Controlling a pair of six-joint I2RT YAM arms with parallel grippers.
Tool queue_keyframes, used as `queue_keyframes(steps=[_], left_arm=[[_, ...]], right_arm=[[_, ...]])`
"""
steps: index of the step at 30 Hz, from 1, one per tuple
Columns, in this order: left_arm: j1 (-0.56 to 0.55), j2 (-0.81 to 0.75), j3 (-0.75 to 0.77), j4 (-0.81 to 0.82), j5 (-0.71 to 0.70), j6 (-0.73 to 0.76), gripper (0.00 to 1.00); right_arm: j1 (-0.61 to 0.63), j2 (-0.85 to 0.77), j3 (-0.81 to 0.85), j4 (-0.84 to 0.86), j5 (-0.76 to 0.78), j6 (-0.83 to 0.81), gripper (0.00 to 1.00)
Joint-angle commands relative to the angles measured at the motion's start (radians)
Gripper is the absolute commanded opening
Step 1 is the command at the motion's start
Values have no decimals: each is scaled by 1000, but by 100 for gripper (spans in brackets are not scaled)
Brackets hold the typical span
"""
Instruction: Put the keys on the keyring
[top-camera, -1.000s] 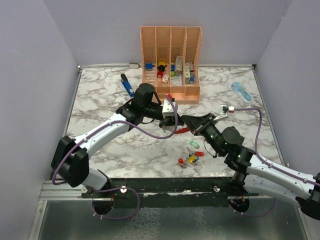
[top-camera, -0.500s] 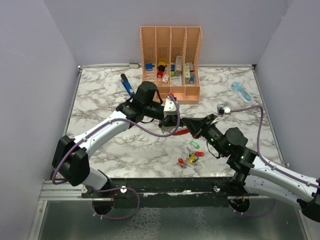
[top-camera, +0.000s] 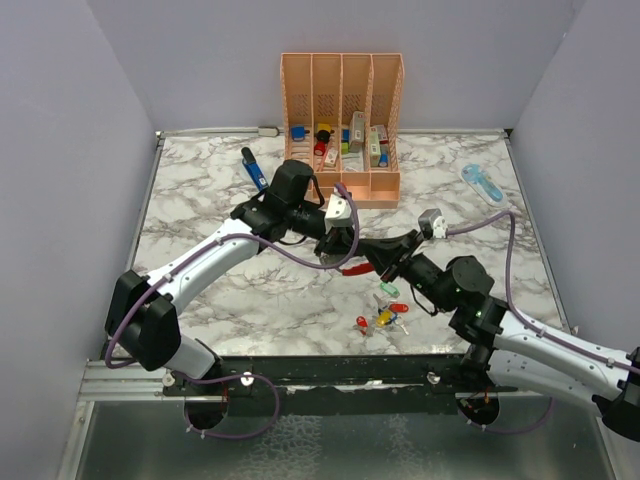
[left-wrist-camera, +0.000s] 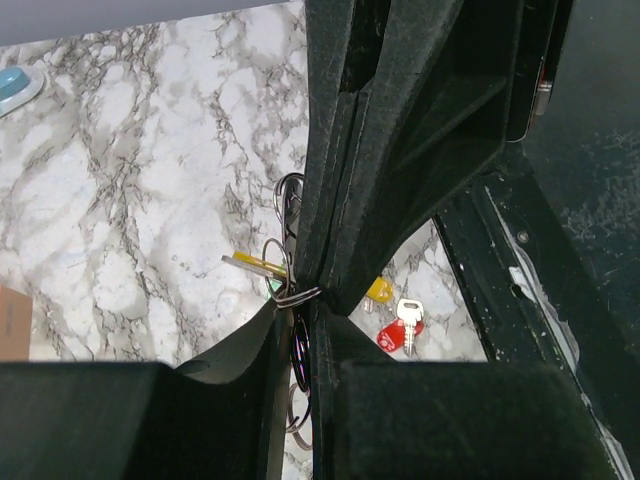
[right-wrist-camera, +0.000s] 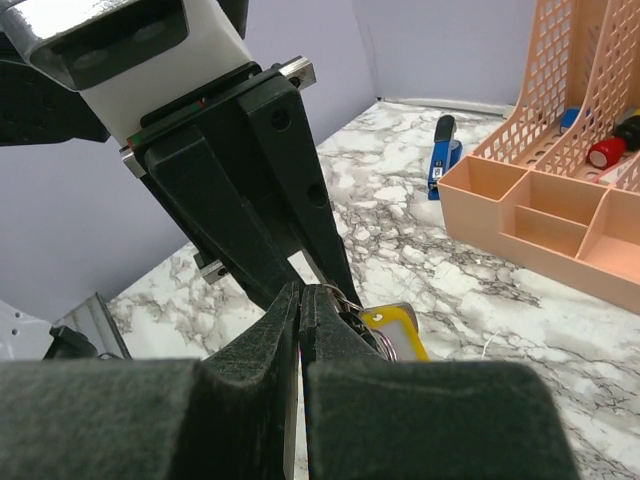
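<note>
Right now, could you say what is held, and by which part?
Left gripper: metal keyring, apparently its wire loops. Right gripper: yellow-headed metal key, its wire loop.

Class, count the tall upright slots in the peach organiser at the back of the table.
4: side by side across the organiser, running left to right; none appear hidden.

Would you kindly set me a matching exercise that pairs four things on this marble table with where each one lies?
Things:
1. peach plastic mesh organiser
2. dark blue stick-shaped tool
3. pale blue flat tool
4. loose little metal keys with coloured heads

Places:
A. far right side
B. front, towards the near edge
C. back centre
D. back, left of centre

Pairs: 1-C, 2-D, 3-A, 4-B.
</note>
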Motion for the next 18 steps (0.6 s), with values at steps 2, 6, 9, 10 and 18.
queue_keyframes(steps=[2, 6, 9, 10, 18], left_arm=[[1, 9, 8, 44, 45, -61, 0], [1, 13, 13, 55, 36, -85, 0], [1, 18, 26, 59, 46, -111, 0], [1, 20, 31, 56, 53, -116, 0], [1, 38, 61, 56, 129, -164, 0]], right_arm=[[0, 10, -38, 150, -5, 14, 1], [0, 17, -43, 173, 9, -8, 1], [1, 16, -37, 176, 18, -46, 1], [1, 12, -37, 184, 20, -61, 1], [1, -6, -55, 216, 10, -191, 1]])
